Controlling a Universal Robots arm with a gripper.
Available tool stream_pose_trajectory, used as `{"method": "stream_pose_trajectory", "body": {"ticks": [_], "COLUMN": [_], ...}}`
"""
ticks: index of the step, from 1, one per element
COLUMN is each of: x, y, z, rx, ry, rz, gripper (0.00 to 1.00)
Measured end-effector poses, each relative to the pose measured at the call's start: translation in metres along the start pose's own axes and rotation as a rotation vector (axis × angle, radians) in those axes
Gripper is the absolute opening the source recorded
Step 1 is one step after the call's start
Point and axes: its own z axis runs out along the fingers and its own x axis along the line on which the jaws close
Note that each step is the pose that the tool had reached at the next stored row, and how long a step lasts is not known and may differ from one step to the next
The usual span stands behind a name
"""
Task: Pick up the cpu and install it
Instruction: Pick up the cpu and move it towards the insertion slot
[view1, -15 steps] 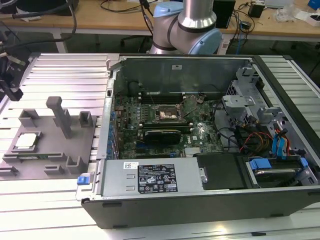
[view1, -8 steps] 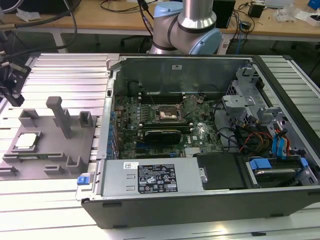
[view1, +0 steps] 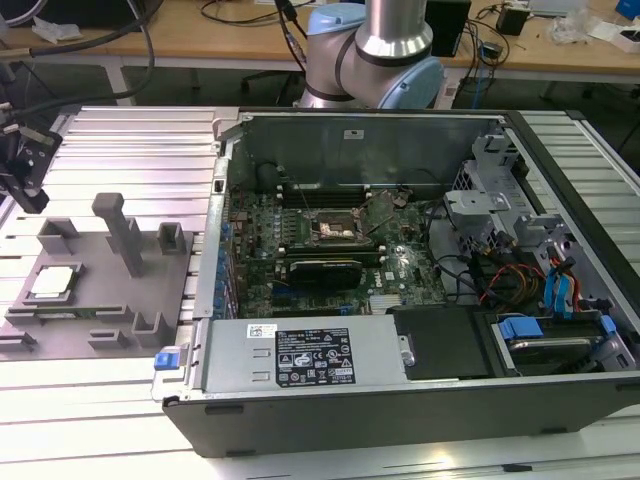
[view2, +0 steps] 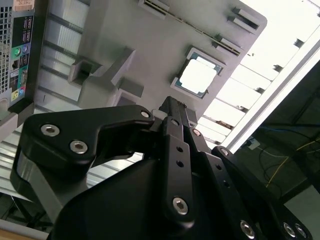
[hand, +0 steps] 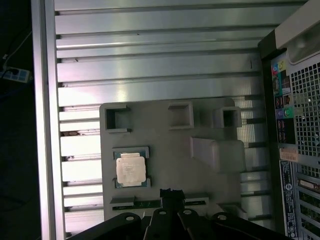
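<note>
Right now the small, flat, square cpu with its pale silver metal top lies face up in a shallow square pocket of the grey plastic fixture plate. The plate rests on the ribbed aluminium bench, just beside the open black metal computer case, on the exterior view's left. Grey upright blocks rise from the same plate, and a thin green strip sits in a narrow slot near the cpu's pocket.

In both wrist views the black metal gripper hangs over the plate with its fingertips pressed together and nothing between them. Its tip is near the cpu but apart from it. In the second wrist view the tip points toward the cpu, again without contact.

Inside the case lies a green circuit board carrying the dark square socket with a metal frame, well apart from the cpu. A silver power supply box fills the case's near edge. Grey metal drive cages with blue plastic tabs and a tangle of cables occupy the side on the exterior view's right. The pale blue and silver arm joint stands behind the case.
</note>
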Motion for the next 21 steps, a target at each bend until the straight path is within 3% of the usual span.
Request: {"method": "stream_pose_trajectory", "body": {"ticks": [21], "x": [0.0128], "y": [-0.0012], "z": [0.0096], "rx": [-0.0002], "ry": [-0.0004], "rz": [0.000], "gripper": [0.11]}}
